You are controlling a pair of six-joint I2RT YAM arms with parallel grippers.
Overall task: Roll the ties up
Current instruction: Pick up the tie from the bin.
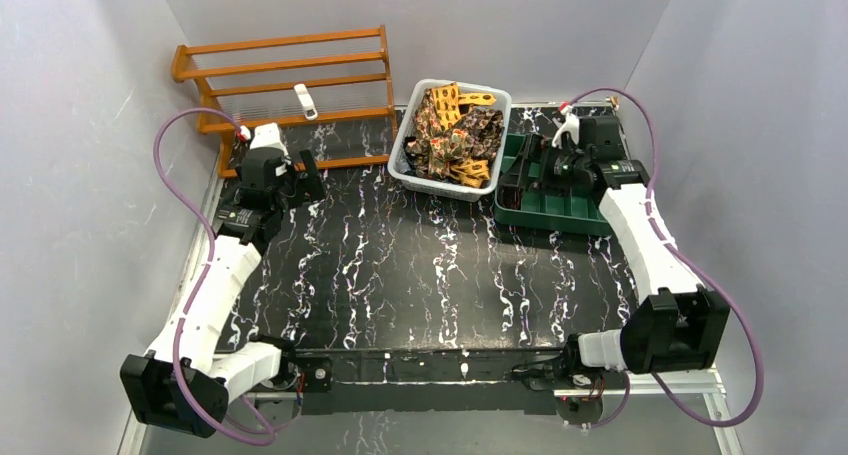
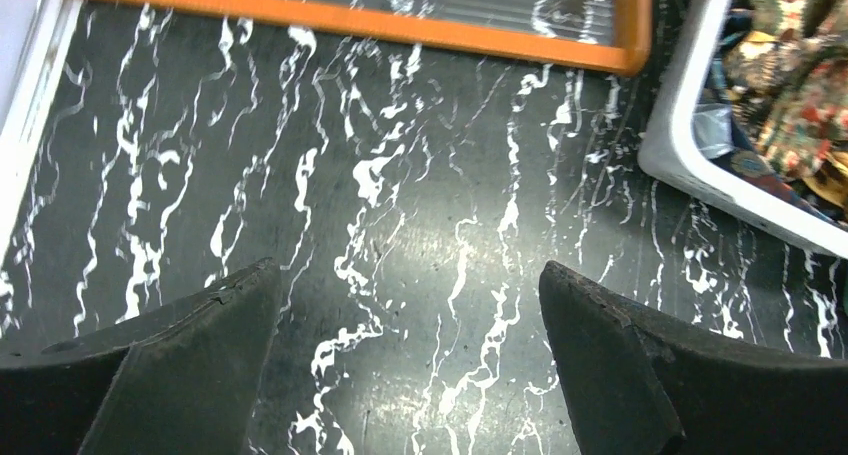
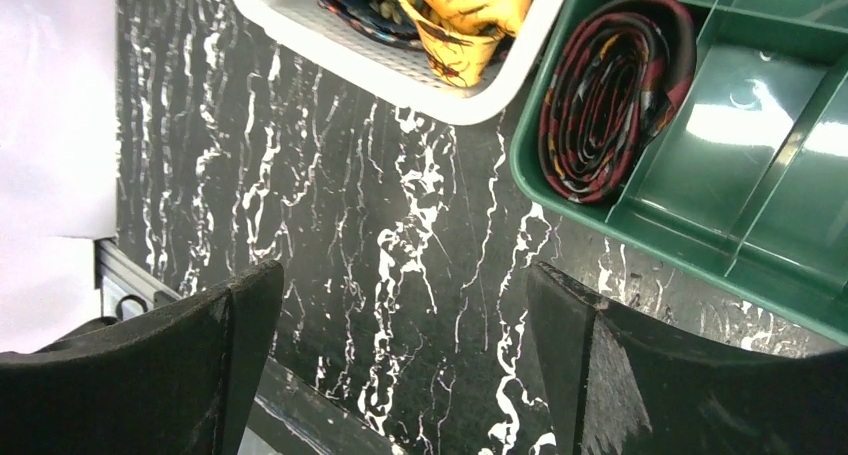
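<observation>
Between grey walls (image 1: 80, 125), black marbled tabletop (image 1: 400, 275), ties (image 1: 455, 125)

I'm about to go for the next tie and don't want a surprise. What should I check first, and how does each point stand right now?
1. Left gripper open, nothing held: ok.
2. Right gripper open, nothing held: ok.
3. Loose ties lying in the white basket: ok.
4. Rolled tie seated inside a green tray compartment: ok.
5. Neighbouring compartment free for the next roll: ok.
6. Number of ties in the basket: cannot tell, they are piled together.
</observation>
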